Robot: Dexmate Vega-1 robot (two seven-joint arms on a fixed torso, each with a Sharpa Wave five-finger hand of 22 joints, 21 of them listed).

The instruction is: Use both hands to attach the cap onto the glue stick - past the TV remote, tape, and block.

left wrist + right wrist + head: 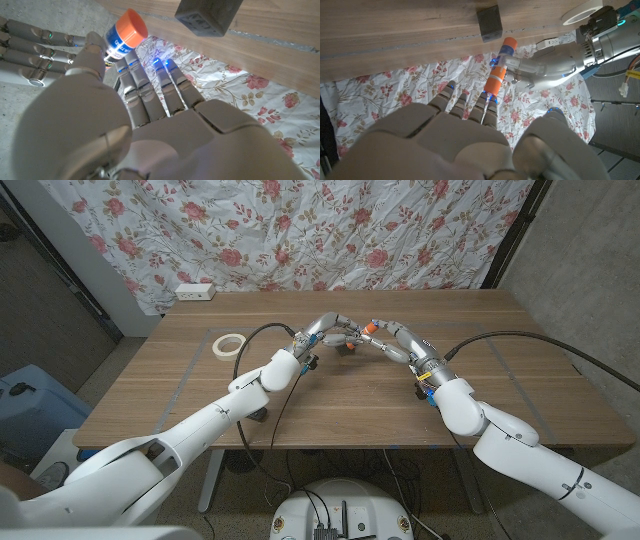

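1. Head view: left robot hand (pixel 325 330) and right robot hand (pixel 388 338) meeting fingertip to fingertip above mid-bench, glue stick (pixel 369 329) raised between them, orange end showing. Roll of tape (pixel 230 344) lying well apart on the left of the bench (pixel 520 380). Wooden plank top, pale seams; floral cloth (pixel 300 230) hung behind; white power strip (pixel 194 291) at the far edge; grey concrete wall to the right.

2. Left wrist view: left robot hand (pixel 150 115) with fingers (pixel 30 47) closed round the glue stick's blue-labelled barrel, orange end free. Dark block (pixel 207 15) on the bench.

3. Right wrist view: glue stick (pixel 500 67) upright between both hands, pinched by the left robot hand at the barrel; opposite fingers (pixel 540 65) beside the lower orange part. Block (pixel 489 22) just beyond.

4. Handling, as judged: light, stiff plastic cylinder, smooth and likely slippery; best held round the barrel, cap by its sides, pushed straight along the axis
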